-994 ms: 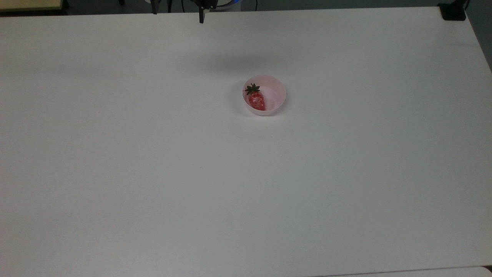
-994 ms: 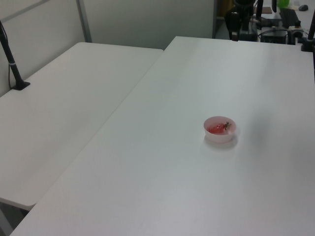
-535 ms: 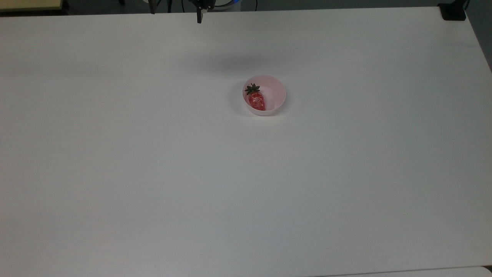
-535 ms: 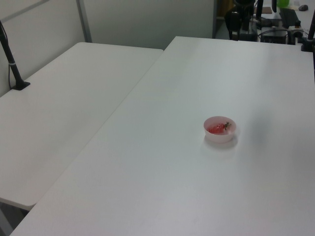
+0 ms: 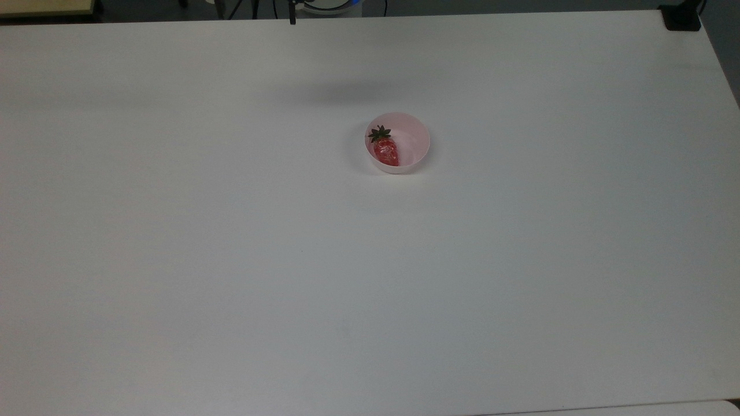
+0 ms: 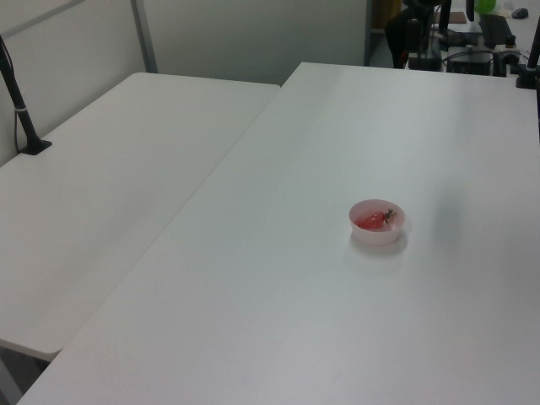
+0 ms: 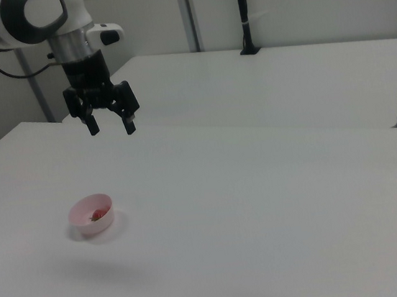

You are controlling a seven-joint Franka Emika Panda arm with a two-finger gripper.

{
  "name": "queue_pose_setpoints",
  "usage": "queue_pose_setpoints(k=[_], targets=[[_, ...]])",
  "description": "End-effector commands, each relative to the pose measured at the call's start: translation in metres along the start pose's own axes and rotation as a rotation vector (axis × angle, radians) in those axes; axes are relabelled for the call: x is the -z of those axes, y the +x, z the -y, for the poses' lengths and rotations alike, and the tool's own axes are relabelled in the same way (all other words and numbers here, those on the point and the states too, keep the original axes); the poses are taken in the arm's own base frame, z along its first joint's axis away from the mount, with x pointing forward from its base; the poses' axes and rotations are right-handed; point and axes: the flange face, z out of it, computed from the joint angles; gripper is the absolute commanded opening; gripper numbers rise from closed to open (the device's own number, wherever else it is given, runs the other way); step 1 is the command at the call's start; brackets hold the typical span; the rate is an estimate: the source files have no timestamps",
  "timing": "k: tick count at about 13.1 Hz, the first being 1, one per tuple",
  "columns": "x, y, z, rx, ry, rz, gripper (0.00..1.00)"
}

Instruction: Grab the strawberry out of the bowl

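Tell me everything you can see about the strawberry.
The strawberry is small, glossy and red, with a dark green leafy top. It lies on its side inside the pink bowl, against the wall on the top view's left, leaves toward the table's far edge. Only the bowl touches it.

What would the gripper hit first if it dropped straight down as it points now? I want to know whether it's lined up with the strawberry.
Probably bare table, not the strawberry. The open gripper points down, apparently off to one side of the bowl, though depth is uncertain.
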Motion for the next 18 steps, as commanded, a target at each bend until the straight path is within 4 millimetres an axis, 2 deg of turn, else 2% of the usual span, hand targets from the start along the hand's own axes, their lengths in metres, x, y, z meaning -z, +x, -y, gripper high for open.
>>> queue_pose_setpoints(k=[1, 3, 4, 5, 9, 10, 11, 13, 14, 18], targets=[[-0.008, -0.003, 0.010, 0.241, 0.026, 0.061, 1.00], [-0.021, -0.002, 0.026, 0.204, 0.024, 0.094, 1.00], [-0.025, 0.001, 0.044, 0.188, 0.019, 0.098, 1.00], [-0.031, 0.002, 0.053, 0.154, 0.016, 0.107, 1.00], [-0.085, 0.006, 0.106, 0.111, 0.002, 0.105, 1.00], [-0.102, 0.006, 0.121, 0.081, -0.002, 0.101, 1.00], [-0.127, 0.007, 0.146, 0.005, -0.005, 0.072, 1.00], [-0.163, 0.018, 0.163, -0.116, 0.003, 0.046, 1.00], [-0.179, 0.022, 0.177, -0.132, 0.001, 0.061, 1.00], [-0.220, 0.034, 0.201, -0.158, -0.005, 0.067, 1.00]])
